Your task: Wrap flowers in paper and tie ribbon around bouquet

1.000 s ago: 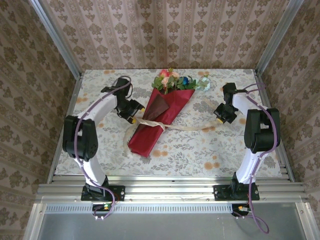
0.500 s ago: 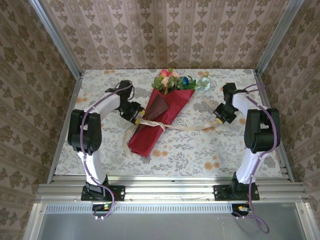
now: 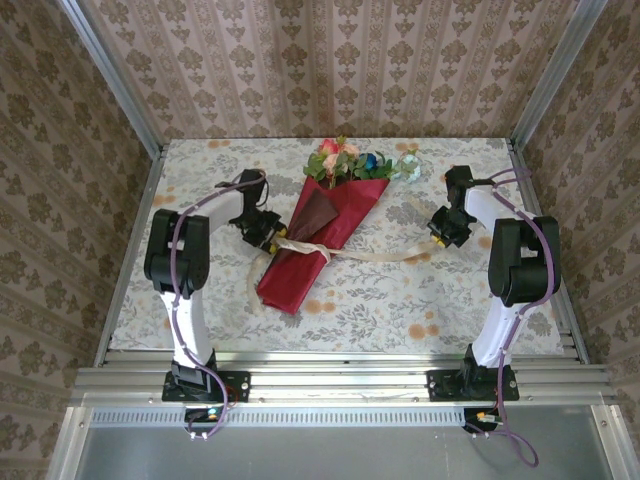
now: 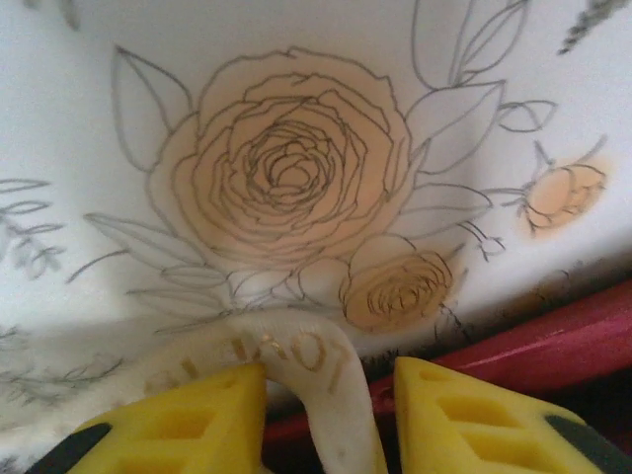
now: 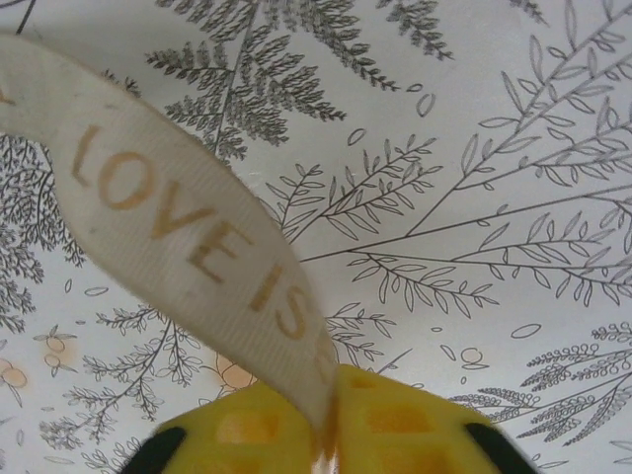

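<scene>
In the left wrist view, the left gripper (image 4: 331,380) is cut off by the bottom edge. I see two yellow fingertips spread apart, with a loop of the ribbon (image 4: 296,351) standing in the gap; I cannot tell whether either pad touches it. A strip of the paper (image 4: 553,341) crosses the lower right, its far end out of frame. The right gripper (image 5: 331,410) has its fingers pressed together on the ribbon's other end, printed "LOVE IS"; further lettering runs into the jaws. Overhead, the bouquet (image 3: 320,235) lies tilted at centre frame, with the flowers (image 3: 350,163) toward the top and the cone tip at lower left. How the ribbon is tied across the cone is too small to read. The left arm sits just beside the cone's left edge. The tablecloth (image 3: 400,310) lies open along the bottom and lower right, bounded by the metal rail (image 3: 340,380) and the wallpapered walls (image 3: 330,70).
</scene>
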